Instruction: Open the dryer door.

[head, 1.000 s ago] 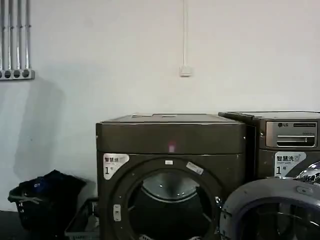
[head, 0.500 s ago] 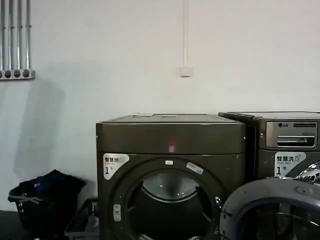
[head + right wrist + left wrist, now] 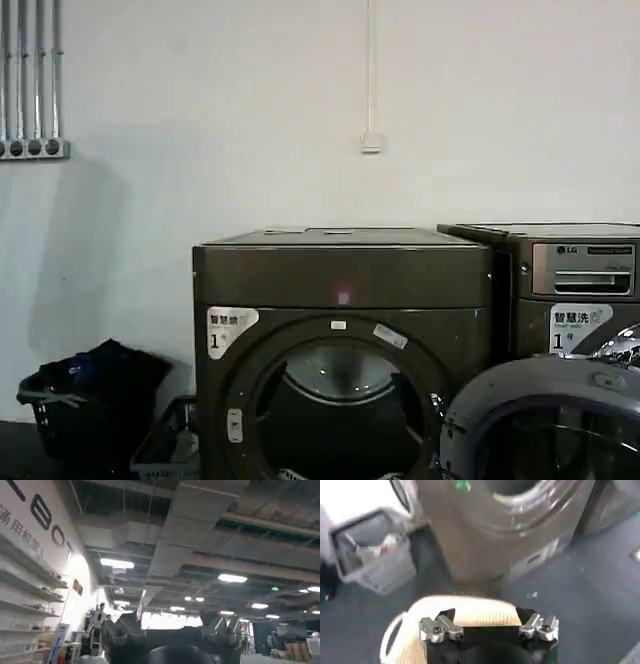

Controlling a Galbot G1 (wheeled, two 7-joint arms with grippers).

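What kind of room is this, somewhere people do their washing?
Probably a laundry room, maybe a mock-up inside a larger hall. Two front-loading machines stand side by side against a white wall: the dryer, whose dryer door hangs open, and an LG-panelled machine. A full laundry basket sits on the floor nearby.

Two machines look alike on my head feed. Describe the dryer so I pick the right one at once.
Against the white wall, two dark machines stand side by side. The dryer is the left one, its round opening exposed and the dryer door swung out to its right. Its upper panel is plain, with a small pink light, unlike the neighbour's silver LG panel.
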